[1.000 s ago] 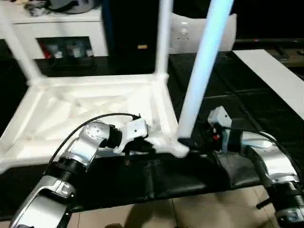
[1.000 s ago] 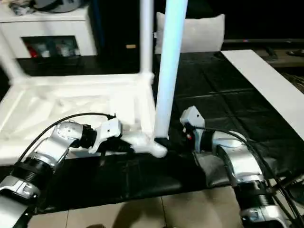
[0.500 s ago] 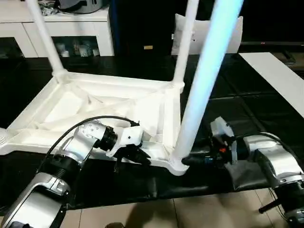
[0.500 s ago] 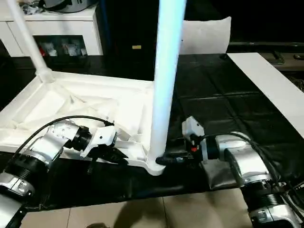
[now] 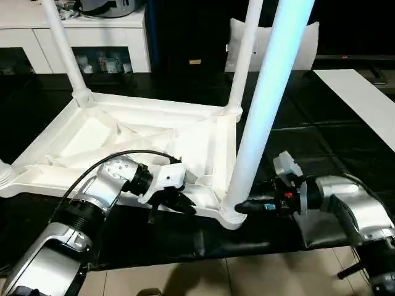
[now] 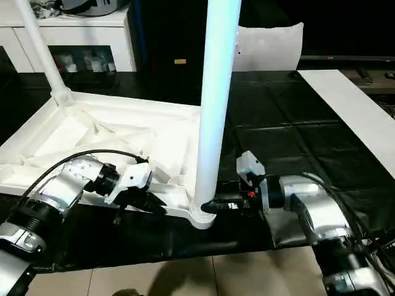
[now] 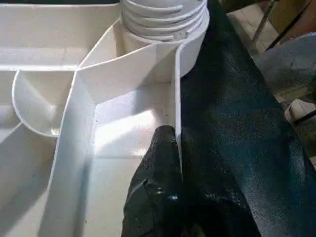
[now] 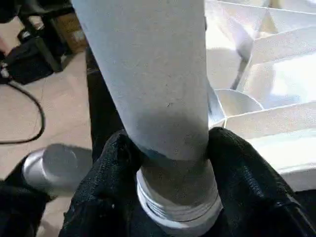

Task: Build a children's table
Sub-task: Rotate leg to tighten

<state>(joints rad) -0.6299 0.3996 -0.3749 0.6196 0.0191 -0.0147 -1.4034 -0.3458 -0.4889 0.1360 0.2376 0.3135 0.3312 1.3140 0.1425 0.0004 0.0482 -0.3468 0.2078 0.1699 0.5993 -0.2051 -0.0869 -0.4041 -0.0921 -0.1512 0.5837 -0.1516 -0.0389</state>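
Observation:
The children's table lies upside down on a black mat, its white ribbed tabletop (image 5: 154, 132) facing up. Three white legs stand in corner sockets: far left (image 5: 65, 52), far right (image 5: 244, 55) and the near right leg (image 5: 262, 111). My left gripper (image 5: 179, 200) is shut on the tabletop's near rim (image 7: 177, 98), one black finger (image 7: 160, 163) inside the wall. My right gripper (image 5: 244, 208) is shut on the near right leg (image 8: 148, 74) just above its ribbed base, with black fingers (image 8: 103, 177) pressing from both sides.
A white cabinet (image 5: 92, 37) stands at the back left and a white cushion (image 5: 302, 43) at the back. A white board (image 5: 364, 105) lies on the mat (image 5: 321, 142) at the right. Tiled floor (image 5: 247, 277) runs along the near edge.
My right gripper's fingers have closed in around the base of the near right leg. The whole picture has shifted with the camera. My left gripper keeps its hold on the rim.

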